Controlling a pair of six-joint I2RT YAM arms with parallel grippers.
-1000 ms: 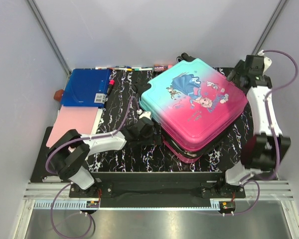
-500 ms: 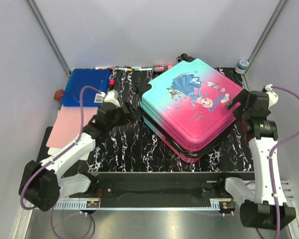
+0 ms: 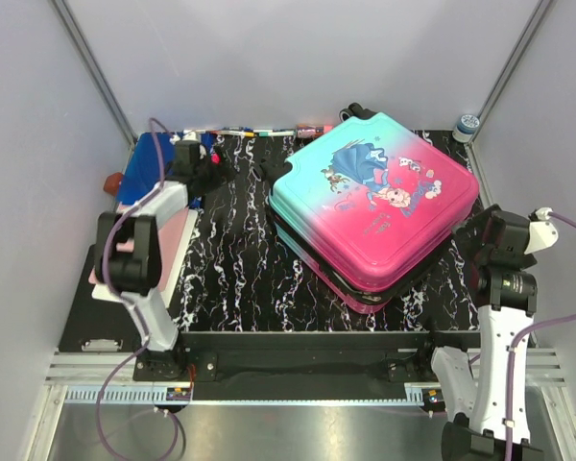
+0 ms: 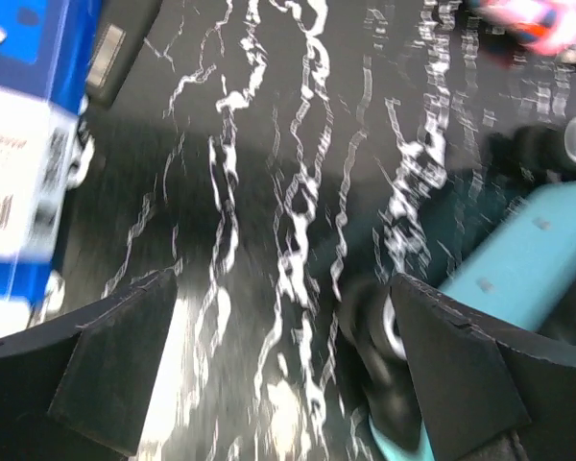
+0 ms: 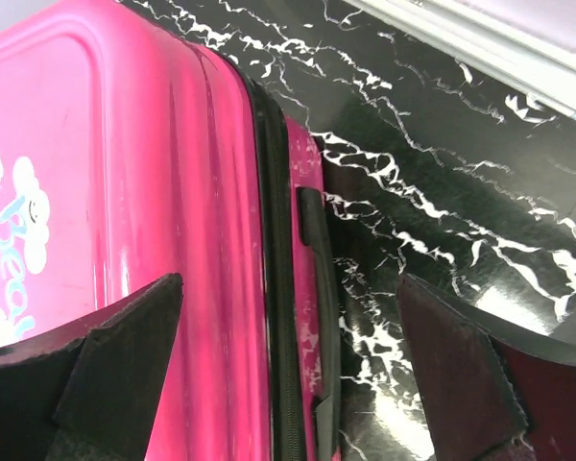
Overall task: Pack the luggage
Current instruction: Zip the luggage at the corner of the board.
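The luggage (image 3: 374, 206) lies flat and closed on the black marbled mat, teal at the far end, pink at the near end, cartoon print up. My left gripper (image 3: 214, 168) is open and empty beside the blue folder (image 3: 149, 163), just left of the luggage; its wrist view shows a black wheel (image 4: 384, 336) and the teal shell (image 4: 518, 259). My right gripper (image 3: 470, 245) is open and empty at the luggage's right side; its wrist view shows the pink shell (image 5: 106, 192), the black zipper seam (image 5: 278, 269) and a side handle (image 5: 322, 279).
A pink sheet (image 3: 139, 245) lies under and in front of the blue folder. Several markers (image 3: 240, 132) lie along the mat's far edge. A small round jar (image 3: 468, 125) stands at the far right corner. Grey walls close in both sides.
My left arm has swung from the luggage's left edge out to beside the blue folder. My right arm has pulled back from the far right corner to the luggage's near right side.
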